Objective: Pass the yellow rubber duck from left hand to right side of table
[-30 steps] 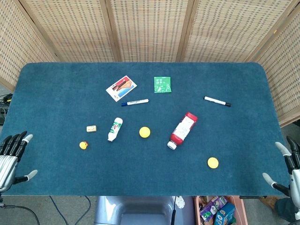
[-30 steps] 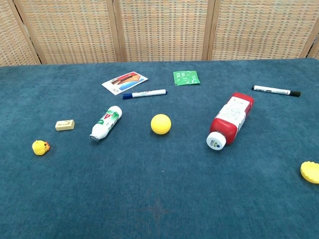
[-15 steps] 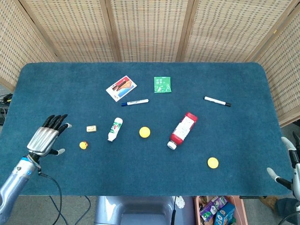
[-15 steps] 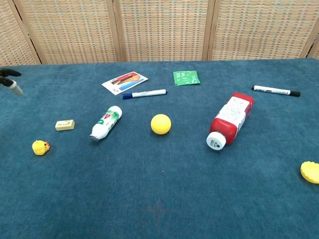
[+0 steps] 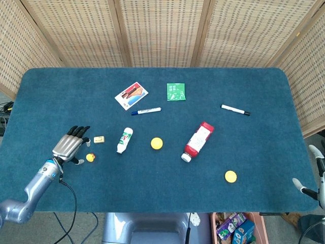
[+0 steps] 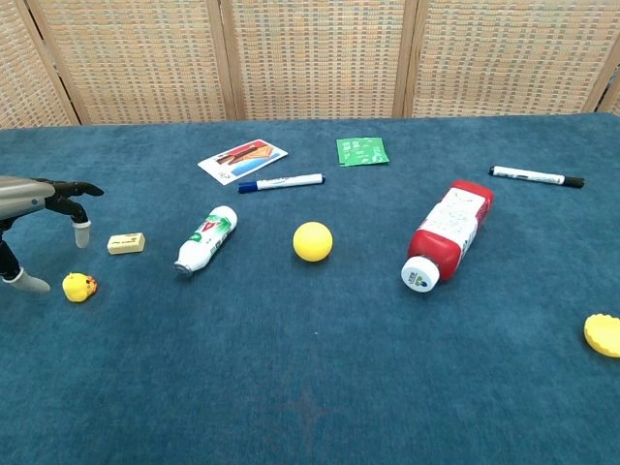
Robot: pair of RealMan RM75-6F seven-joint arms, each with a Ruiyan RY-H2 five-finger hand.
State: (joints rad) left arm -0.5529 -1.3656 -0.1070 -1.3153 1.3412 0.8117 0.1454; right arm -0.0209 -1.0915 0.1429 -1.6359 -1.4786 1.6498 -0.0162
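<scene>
The left hand (image 5: 68, 146), fingers spread and empty, is hovering just beside the yellow rubber duck (image 5: 90, 157); grasp and handover both remaining.

Left hand (image 5: 68, 146) reaches in from the lower left, fingers spread, holding nothing. Right hand (image 5: 316, 173) sits at the lower-right edge, fingers apart.

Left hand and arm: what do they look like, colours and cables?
The left hand has a ribbed silver back, black fingers and pale grey tips. Its wrist carries a blue-marked band; the arm is glossy grey-blue, with a black cable trailing off it.
</scene>
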